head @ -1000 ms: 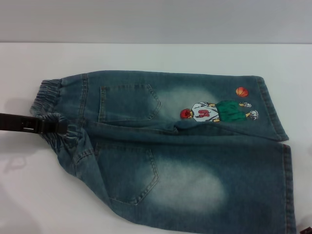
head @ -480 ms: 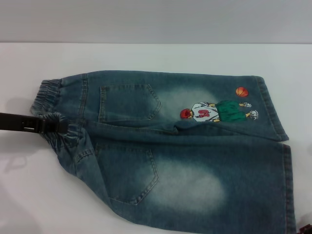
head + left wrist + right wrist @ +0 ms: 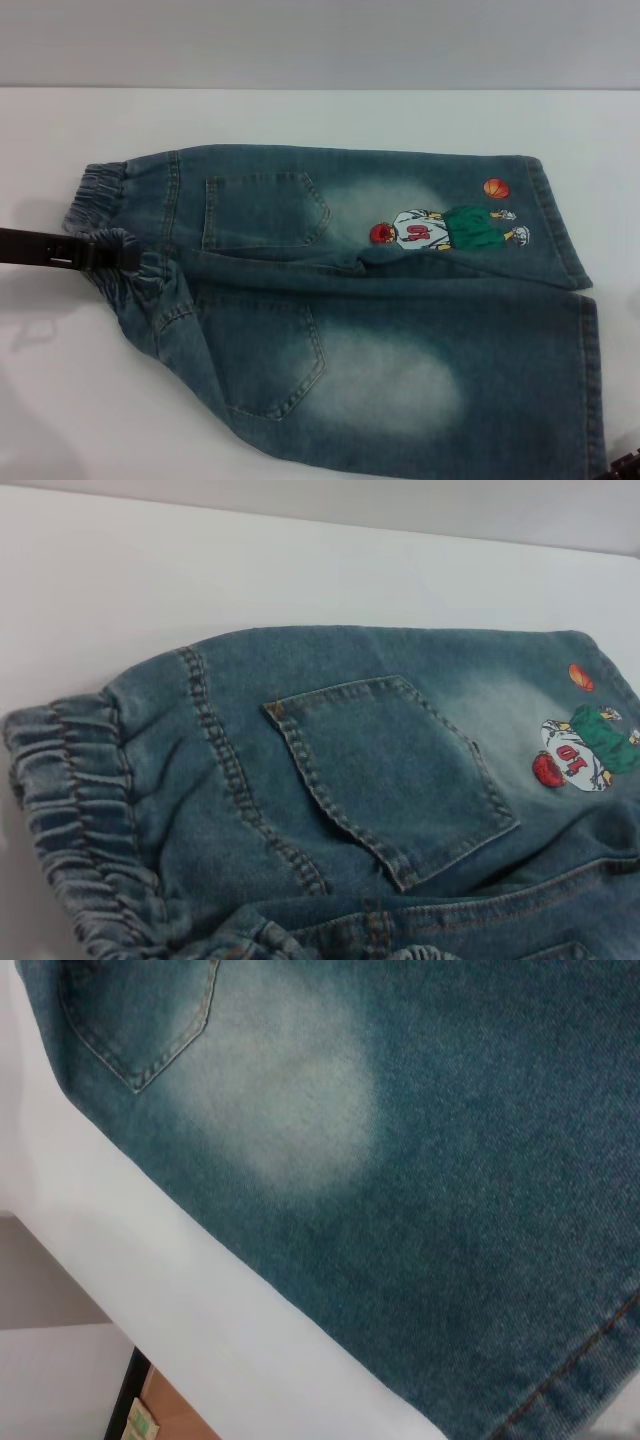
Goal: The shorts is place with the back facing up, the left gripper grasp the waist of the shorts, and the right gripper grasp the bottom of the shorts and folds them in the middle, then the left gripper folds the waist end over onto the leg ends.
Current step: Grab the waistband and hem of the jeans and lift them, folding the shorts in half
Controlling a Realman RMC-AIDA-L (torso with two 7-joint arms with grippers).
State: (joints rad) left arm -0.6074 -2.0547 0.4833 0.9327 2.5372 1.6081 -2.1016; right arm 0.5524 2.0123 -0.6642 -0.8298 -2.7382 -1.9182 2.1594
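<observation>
— Lying flat on the white table (image 3: 300, 115), back side up, are the shorts (image 3: 400, 300): waist toward the robot's left, leg hems toward its right.

— And the left gripper (image 3: 125, 256)?

— It comes in from the left edge as a dark bar, its tip at the waistband (image 3: 120, 245), about midway along the gathered elastic. The denim bunches right where it meets the tip. The fingers are clamped on the cloth.

— The right gripper (image 3: 622, 467)?

— Only a dark sliver shows at the near right corner, just beside the hem (image 3: 592, 380) of the nearer leg. Too little is visible to judge its grip.

— Any markings?

— Two back pockets (image 3: 395, 775), and an embroidered basketball player (image 3: 450, 230) with an orange ball (image 3: 496, 188) on the farther leg.
</observation>
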